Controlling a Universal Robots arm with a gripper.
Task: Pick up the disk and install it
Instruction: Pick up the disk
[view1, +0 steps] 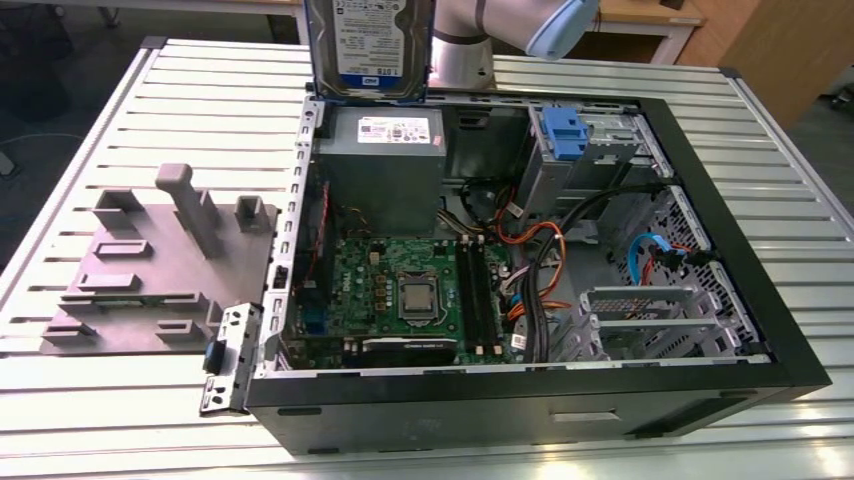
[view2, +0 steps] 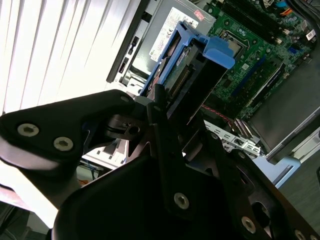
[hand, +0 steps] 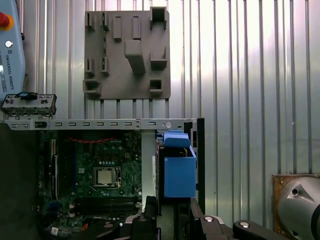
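Disk (view1: 370, 40): sits clamped in gripper (view2: 177, 107), stands upright, long axis vertical, at 12 o'clock of case (view1: 534, 400), above power supply (view1: 380, 165).

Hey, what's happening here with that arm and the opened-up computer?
The robot arm's gripper is clamped on the disk, a hard drive with blue side rails. It holds the drive upright in the air above the open computer case, near the grey power supply. The drive is not yet installed.

An open computer case (view1: 534, 400) (motherboard (view1: 400, 290) exposed) sits beside a grey fixture plate (view1: 158, 268).
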